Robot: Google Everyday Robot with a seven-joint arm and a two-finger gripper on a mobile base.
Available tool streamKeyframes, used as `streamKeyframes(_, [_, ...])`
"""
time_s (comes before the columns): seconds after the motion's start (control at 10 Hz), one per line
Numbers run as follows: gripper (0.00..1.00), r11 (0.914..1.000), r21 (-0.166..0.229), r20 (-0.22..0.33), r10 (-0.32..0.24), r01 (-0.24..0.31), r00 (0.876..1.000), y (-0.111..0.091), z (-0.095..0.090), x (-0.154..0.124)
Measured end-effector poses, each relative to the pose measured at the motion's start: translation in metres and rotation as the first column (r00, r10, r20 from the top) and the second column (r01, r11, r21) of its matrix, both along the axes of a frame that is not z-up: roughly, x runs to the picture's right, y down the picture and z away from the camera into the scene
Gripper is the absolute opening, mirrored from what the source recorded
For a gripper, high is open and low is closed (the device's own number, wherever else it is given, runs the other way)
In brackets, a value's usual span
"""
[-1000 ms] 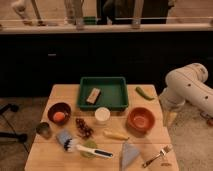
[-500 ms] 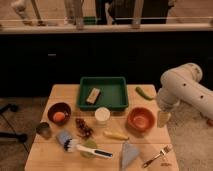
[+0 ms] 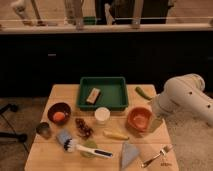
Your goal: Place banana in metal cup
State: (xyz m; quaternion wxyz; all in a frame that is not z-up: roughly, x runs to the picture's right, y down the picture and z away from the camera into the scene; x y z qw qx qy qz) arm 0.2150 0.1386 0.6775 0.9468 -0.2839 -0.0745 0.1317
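Fingers (image 3: 156,123) spread wide, empty, just beside the orange bowl (image 3: 130,120); banana (image 3: 116,135) lies left of them, metal cup (image 3: 44,130) far beyond.

two bowls (image 3: 50,110) (image 3: 129,118), two cups (image 3: 44,131) (image 3: 102,115), one banana (image 3: 116,135)

Gripper (image 3: 156,123), jaws apart, hangs at the table's (image 3: 47,161) right edge, right by the orange bowl (image 3: 139,119); white cup (image 3: 102,115) crowds the banana (image 3: 116,134) from behind; dark clump (image 3: 83,127) and brush (image 3: 82,148) sit between it and the metal cup (image 3: 44,130) at the left edge; front-left corner's bare tbh.
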Motion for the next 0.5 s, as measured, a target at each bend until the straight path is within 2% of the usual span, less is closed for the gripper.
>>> streamKeyframes(0.5, [0.80,1.0000,0.001,0.003,-0.003,0.003,1.000,-0.0007,0.0002,-0.0014])
